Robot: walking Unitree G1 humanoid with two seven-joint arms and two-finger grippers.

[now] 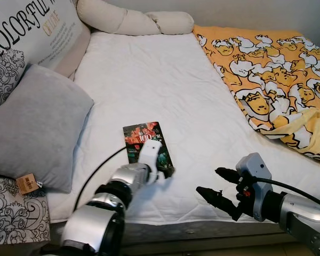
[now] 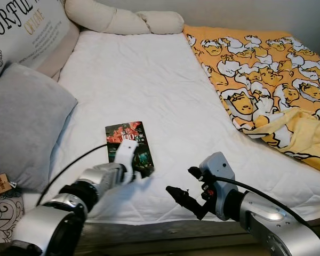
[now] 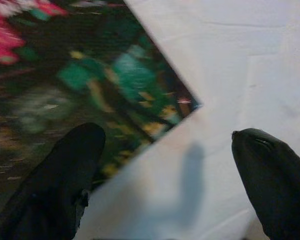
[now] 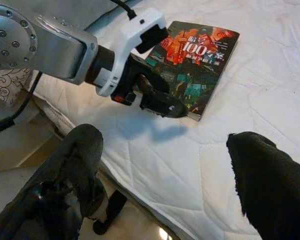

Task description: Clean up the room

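Far left: printed cushion (image 1: 29, 29) w/ lettering propped at the bed's left edge, grey pillow (image 1: 34, 128) in front of it w/ a tag at its near corner, patterned cushion (image 1: 16, 213) at near-left corner. Cream bolster (image 1: 133, 20) lies across the far end of the white mattress (image 1: 165, 80).

Left gripper (image 4: 162, 100) reaches fwd from near-left, over the near-right corner of the book (image 1: 146, 141). Book lies flat on the mattress, left of centre, dark cover w/ red/green art and "100" in white, long side running near-far. Left wrist view: fingers spread wide, nothing between them; one fingertip (image 3: 72, 165) sits over the cover just inside the near edge, the other (image 3: 272, 175) is over bare sheet off to the book's right. Book corner points into the gap between the jaws. The fingertip over the cover doesn't touch it. Right wrist view shows the same: left gripper's black fingers right at the book's near-right corner, shadow on the sheet just below.

Right gripper (image 1: 218, 186) at near-right, hovering above the mattress near edge, well apart from the book, to its right. Jaws open wide, empty.

Far right: orange duvet (image 1: 277, 80) w/ cartoon egg print, bunched along the bed's right side.
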